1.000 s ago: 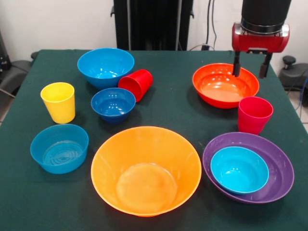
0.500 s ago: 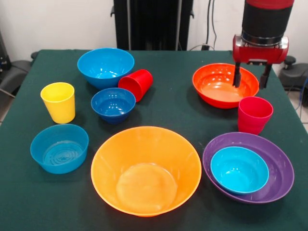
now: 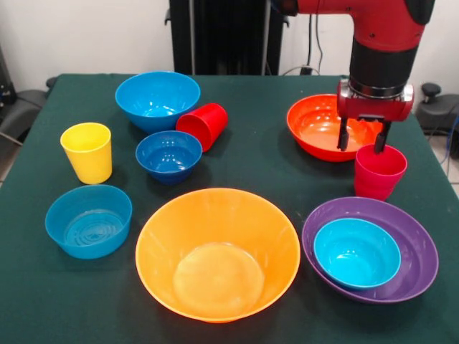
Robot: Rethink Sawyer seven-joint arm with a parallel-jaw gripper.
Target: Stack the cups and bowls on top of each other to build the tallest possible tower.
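My gripper (image 3: 361, 147) hangs open by the near rim of the red-orange bowl (image 3: 315, 127), its fingers (image 3: 343, 138) straddling the back left rim of the upright pinkish-red cup (image 3: 379, 175). Nothing is held. The wide purple bowl (image 3: 423, 259) at the front right holds a light blue bowl (image 3: 356, 252). In the front middle sits the huge orange bowl (image 3: 217, 252). A large blue bowl (image 3: 156, 99) stands at the back, with a red cup (image 3: 204, 125) on its side against it. A small dark blue bowl (image 3: 169, 155), a yellow cup (image 3: 87, 152) and another blue bowl (image 3: 89, 219) are on the left.
The dark green table (image 3: 265, 168) ends close to the right of the purple bowl. A black pedestal (image 3: 228, 36) stands behind the far edge.
The gripper has come down and shifted left and nearer, from above the red-orange bowl's far right side to the back left rim of the pinkish-red cup. It stays open.
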